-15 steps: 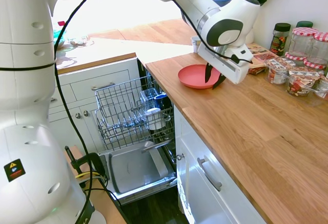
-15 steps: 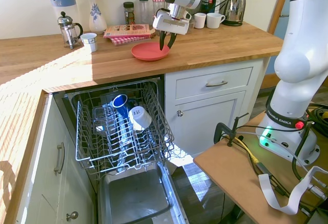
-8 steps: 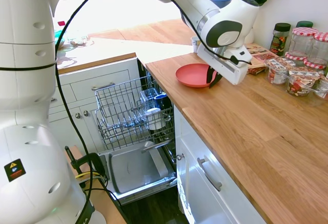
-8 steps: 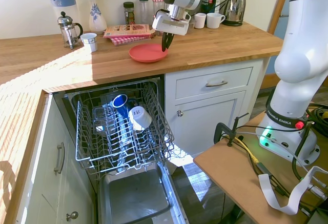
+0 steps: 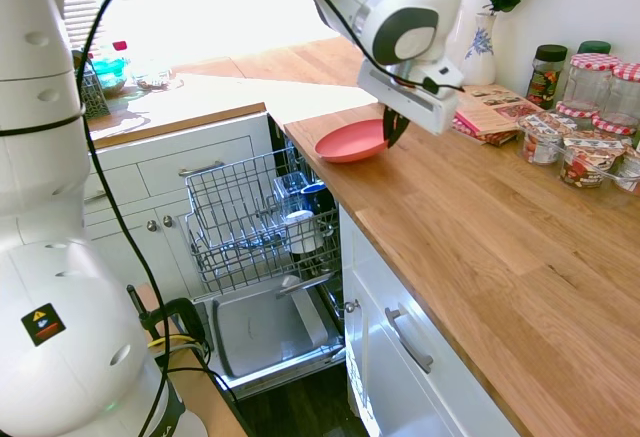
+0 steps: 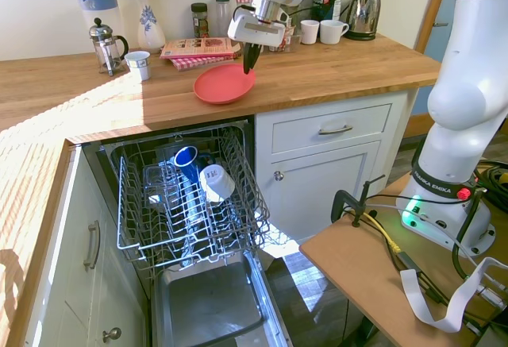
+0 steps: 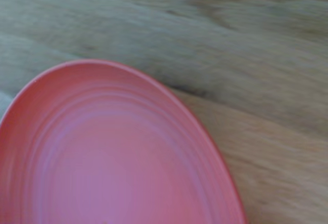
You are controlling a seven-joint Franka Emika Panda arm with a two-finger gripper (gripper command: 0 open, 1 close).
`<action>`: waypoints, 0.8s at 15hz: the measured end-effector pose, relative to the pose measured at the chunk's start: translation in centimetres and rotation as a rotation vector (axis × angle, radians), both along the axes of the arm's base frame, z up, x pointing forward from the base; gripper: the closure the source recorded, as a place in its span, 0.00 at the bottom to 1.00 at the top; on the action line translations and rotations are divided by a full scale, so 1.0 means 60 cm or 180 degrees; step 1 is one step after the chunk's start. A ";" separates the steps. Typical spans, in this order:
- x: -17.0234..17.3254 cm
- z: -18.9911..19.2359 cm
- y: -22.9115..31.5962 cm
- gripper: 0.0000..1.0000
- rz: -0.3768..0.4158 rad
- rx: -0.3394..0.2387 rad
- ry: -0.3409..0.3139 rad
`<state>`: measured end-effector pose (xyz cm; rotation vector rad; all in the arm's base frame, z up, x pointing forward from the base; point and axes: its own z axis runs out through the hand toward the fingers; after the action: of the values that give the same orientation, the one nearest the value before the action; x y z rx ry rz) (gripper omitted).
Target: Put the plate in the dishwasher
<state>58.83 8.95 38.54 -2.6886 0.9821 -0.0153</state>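
Coral-red plate (image 5: 352,143), round and shallow, pinched at its rim by the gripper (image 5: 392,130) and tilted, far edge up, near edge dipping toward the counter's front. Lifted or dragged — hard to tell whether the low edge touches the wooden countertop (image 5: 480,227); from the second exterior view (image 6: 224,83) appears just clear of the wood, right above the cabinet edge. Fills the lower left of the wrist view (image 7: 113,157), blurred, with wood grain behind. Fingers closed narrow on the rim, dark against the red.

Judged step: carrying, grasp already made, placing not yet done. Directly below and forward: dishwasher (image 6: 190,204), door down, upper wire rack (image 6: 186,196) pulled out, holding a blue cup (image 6: 185,156) and a white cup (image 6: 214,182) toward its back and middle. Grey inner door (image 5: 262,329) bare beneath the rack.

Next move, by judgement: out past the counter lip, then down over the rack, plate turned nearer upright to slip between tines, steering clear of both cups. Risk: a one-sided rim grip on a tilted plate, liable to swing or slip; also a knock against the counter edge on the way down.

Further back on the counter, well apart: jars (image 5: 600,82), vase (image 6: 151,21), French press (image 6: 105,44), kettle (image 6: 363,12).
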 end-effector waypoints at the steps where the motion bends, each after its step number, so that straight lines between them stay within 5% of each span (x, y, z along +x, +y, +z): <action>1: -0.022 0.020 0.040 1.00 0.0089 -0.0120 -0.0080; 7: -0.197 0.122 0.328 1.00 0.0471 -0.0977 -0.0750; 12: -0.328 0.098 0.557 1.00 0.0570 -0.1851 -0.1370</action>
<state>39.17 42.40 44.43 -3.0591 0.6687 -0.9324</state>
